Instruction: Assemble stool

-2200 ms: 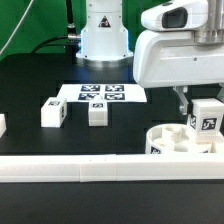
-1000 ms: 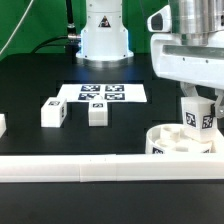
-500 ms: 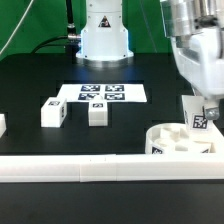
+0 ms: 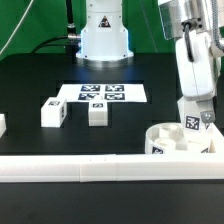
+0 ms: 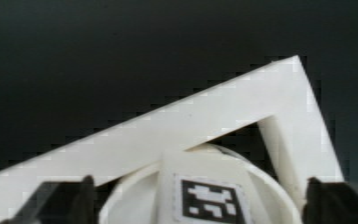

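The leg block (image 4: 196,122) is pinched in the hand (image 4: 196,106), right under it, low over the round seat (image 4: 160,140). A moment ago it hung just as low, but straight. Now it is leaning. Two spare legs (image 4: 53,112) wait far from the hand on the black worktop (image 4: 30,80), by the marker board (image 4: 103,93).

Black table (image 4: 30,85), green backdrop (image 4: 35,15), white rail (image 4: 70,168) in front.
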Controlling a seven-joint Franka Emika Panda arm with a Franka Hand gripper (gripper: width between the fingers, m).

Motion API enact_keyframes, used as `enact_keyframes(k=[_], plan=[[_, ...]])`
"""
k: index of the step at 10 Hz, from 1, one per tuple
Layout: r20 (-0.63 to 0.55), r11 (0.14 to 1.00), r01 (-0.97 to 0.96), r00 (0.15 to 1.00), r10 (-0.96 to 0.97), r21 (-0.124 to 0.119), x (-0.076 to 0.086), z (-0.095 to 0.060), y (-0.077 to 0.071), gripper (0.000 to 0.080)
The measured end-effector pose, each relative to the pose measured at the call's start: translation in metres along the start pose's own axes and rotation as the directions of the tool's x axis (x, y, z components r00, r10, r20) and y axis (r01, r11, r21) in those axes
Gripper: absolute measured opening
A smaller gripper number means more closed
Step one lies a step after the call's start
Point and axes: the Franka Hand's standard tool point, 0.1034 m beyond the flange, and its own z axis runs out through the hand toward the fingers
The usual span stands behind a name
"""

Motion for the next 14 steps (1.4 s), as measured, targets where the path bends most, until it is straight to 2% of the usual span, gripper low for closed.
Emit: enact_keyframes(k=[1, 3, 4, 7, 8, 9, 11, 14], plan=[[0.006, 0.999, 0.034, 0.999, -0.035, 0.009, -0.002, -0.006, -0.003, 0.0626], [0.023, 0.993, 0.110, 0.994, -0.111, 0.033, -0.003, -0.021, -0.008, 0.0643], [0.018, 0.988, 0.155, 0.988, -0.155, 0.027, -0.003, -0.017, -0.006, 0.0648], [0.011, 0.926, 0.377, 0.926, -0.378, 0.029, -0.002, -0.016, -0.006, 0.0649], [0.013, 0.867, 0.498, 0.867, -0.497, 0.001, -0.003, -0.016, -0.003, 0.0649], [0.022, 0.761, 0.646, 0.763, -0.646, -0.062, -0.009, -0.021, -0.002, 0.0649], [0.040, 0.613, 0.787, 0.616, -0.786, -0.072, -0.017, -0.029, -0.007, 0.0649], [0.051, 0.427, 0.902, 0.430, -0.901, -0.059, -0.018, -0.030, -0.009, 0.0649]])
